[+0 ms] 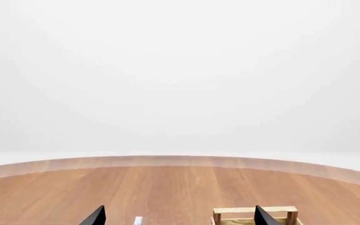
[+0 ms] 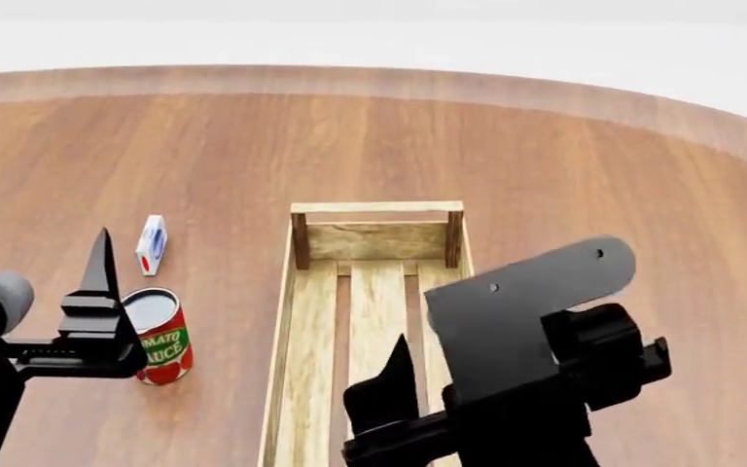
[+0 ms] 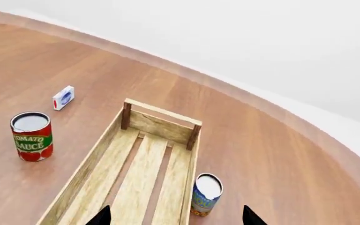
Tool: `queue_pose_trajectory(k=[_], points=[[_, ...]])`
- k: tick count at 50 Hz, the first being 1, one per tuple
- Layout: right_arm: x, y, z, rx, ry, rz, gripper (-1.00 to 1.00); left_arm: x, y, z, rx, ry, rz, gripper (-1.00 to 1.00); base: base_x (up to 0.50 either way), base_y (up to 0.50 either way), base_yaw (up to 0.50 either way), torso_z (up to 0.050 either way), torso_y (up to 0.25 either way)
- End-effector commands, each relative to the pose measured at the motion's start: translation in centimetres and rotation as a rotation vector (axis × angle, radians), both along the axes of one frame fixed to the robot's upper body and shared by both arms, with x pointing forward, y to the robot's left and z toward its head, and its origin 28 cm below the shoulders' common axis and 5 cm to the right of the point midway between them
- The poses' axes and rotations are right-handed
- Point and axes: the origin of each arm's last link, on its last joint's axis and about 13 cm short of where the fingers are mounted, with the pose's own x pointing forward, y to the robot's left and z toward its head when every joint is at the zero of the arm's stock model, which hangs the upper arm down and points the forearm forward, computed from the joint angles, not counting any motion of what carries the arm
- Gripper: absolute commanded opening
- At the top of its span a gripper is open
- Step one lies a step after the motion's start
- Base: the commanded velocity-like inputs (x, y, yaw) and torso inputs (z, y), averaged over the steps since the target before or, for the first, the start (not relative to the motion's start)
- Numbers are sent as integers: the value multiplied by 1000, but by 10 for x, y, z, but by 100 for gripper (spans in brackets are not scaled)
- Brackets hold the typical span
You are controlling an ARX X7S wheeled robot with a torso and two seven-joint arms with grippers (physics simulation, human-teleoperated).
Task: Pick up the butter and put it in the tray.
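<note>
Butter: not identifiable for certain in any view; its place cannot be told.
Tray [image 2: 306, 331]: laid lengthwise mid-bench [image 2: 582, 156], nothing seen inside it.
Left gripper [image 2: 101, 292]: held low beside the tomato sauce can [image 2: 162, 337], jaws spread and nothing gripped, pointed across the bench.
Right gripper [image 2: 393, 389]: hung over the tray's near half, tilted down; jaws parted, nothing held.
Risk one: the tomato can could be toppled by a sideways left-arm sweep.
Risk two: the blue-labelled can [image 3: 205, 194], just beside the tray's outer wall, could be clipped by the right arm.
</note>
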Motion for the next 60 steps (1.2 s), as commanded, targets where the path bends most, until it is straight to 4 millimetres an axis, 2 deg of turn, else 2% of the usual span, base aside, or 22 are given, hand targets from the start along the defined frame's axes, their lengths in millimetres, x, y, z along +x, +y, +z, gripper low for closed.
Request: queue_pose_trajectory(k=[1,6,7,12,25,36,49,60], points=[[-17,-18,42,-39,195,136,100,3,3,1,-16,-17,21,100,0,0,0,0,0],[-17,-19,46,-41,308,187,100,3,2,0,-16,-15,20,100,0,0,0,0,0],[-18,-20,47,-45,394,221,100,4,2,-1,-15,-13,20,100,0,0,0,0,0],[-21,-22,53,-85,447,273,100,5,3,-1,-15,-12,23,100,0,0,0,0,0],[-29,-22,43,-216,619,363,100,6,3,-1,-13,-12,27,100,0,0,0,0,0],[-31,-24,47,-279,670,327,100,6,3,-1,-12,-12,27,100,0,0,0,0,0],[-27,-27,54,-320,640,292,100,7,3,-4,-8,-5,27,100,0,0,0,0,0],[-22,-26,51,-470,637,313,100,7,2,-8,-5,3,26,100,0,0,0,0,0]])
